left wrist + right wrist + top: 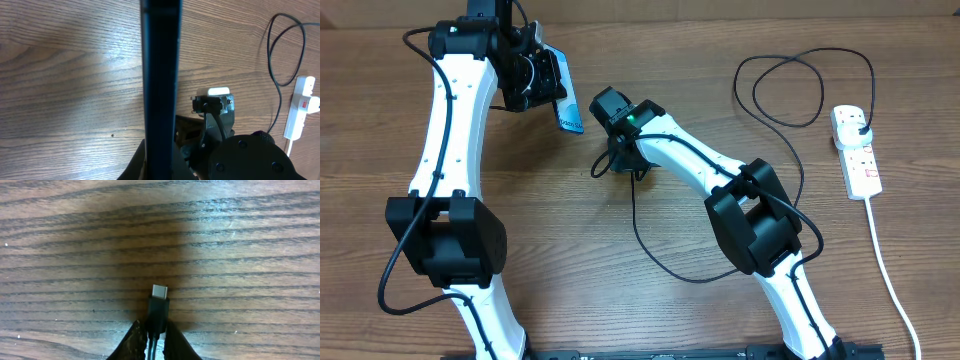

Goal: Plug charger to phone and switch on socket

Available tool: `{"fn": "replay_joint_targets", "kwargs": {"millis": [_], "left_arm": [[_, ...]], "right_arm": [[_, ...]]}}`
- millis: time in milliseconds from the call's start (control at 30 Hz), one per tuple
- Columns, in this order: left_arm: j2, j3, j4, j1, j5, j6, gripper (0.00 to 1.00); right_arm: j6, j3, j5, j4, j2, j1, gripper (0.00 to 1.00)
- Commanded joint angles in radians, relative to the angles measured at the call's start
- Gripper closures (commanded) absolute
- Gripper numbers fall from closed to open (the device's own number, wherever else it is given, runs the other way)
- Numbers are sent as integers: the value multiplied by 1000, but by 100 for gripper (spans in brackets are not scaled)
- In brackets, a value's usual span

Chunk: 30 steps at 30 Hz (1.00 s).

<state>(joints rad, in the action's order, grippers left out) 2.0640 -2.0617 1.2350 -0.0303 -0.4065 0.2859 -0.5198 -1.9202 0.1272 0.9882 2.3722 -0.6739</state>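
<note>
Left end effector (548, 88) of mine is clamped on the phone (568, 115), held above the tabletop (580, 300). My right end effector (152, 329) pinches the charger (159, 310) tip close by. The socket (858, 160) lies far right.

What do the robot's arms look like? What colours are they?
Both are the same: the left arm and right arm have smooth white tubes joined by chunky black blocks. Thin black cables loop along them. Each ends in a black gripper with two dark fingers, like the right gripper. A little green light glows near the right wrist.
</note>
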Motion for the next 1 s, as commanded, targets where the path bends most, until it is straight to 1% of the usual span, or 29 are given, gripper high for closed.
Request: {"fn": "replay_joint_targets", "kwargs": {"millis": [0, 433, 467, 533, 600, 733, 800, 867, 967], "left_arm": [[-9, -15, -1, 5, -12, 3, 96], [-9, -15, -2, 5, -12, 3, 96], [-9, -15, -2, 5, -12, 3, 96], [-9, -15, -2, 5, -12, 3, 96], [-9, -15, -2, 5, -12, 3, 96], [-9, -15, -2, 4, -12, 3, 96], [-9, -15, -1, 4, -12, 3, 96], [-9, -15, 2, 4, -12, 3, 96], [-9, -15, 2, 4, -12, 3, 96]], "right_arm": [[0, 35, 13, 10, 13, 7, 90], [0, 33, -16, 26, 13, 8, 91], [0, 30, -21, 28, 13, 9, 90], [0, 20, -27, 43, 13, 15, 85], [0, 13, -41, 55, 13, 21, 85], [0, 13, -103, 58, 13, 39, 86], [-1, 13, -108, 60, 13, 46, 89], [0, 14, -130, 68, 13, 52, 95], [0, 14, -153, 72, 13, 53, 96]]}}
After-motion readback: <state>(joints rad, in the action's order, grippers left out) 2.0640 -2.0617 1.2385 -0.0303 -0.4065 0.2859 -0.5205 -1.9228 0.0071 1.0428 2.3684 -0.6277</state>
